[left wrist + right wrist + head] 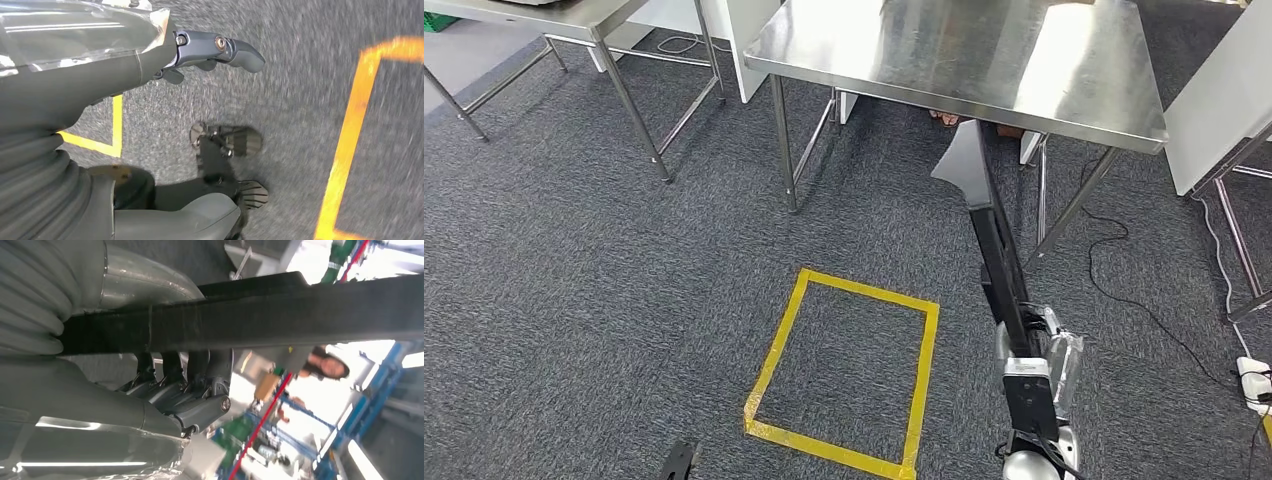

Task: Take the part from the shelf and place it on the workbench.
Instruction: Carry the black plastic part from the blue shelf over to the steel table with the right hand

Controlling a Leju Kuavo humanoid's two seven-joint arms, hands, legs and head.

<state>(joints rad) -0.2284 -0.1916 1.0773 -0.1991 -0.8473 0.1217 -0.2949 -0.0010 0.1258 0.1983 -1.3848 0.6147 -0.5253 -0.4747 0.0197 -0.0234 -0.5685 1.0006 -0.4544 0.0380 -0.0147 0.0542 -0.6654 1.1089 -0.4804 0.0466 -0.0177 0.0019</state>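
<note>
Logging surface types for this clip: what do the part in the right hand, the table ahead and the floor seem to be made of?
The long part, held in the right hand: matte black, no shine, probably plastic or coated metal; can't tell which. The table: brushed stainless steel by the look, with soft, blurred reflections and thin metal legs. The floor: speckled grey carpet with a fibrous texture, marked with a glossy yellow tape square.

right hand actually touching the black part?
Touching. Right wrist view: right hand has its fingers wrapped against the long black part.

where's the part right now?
Head view, right side: the long black part is gripped by the right robot hand, its far end reaching up to the steel workbench's near edge.
</note>
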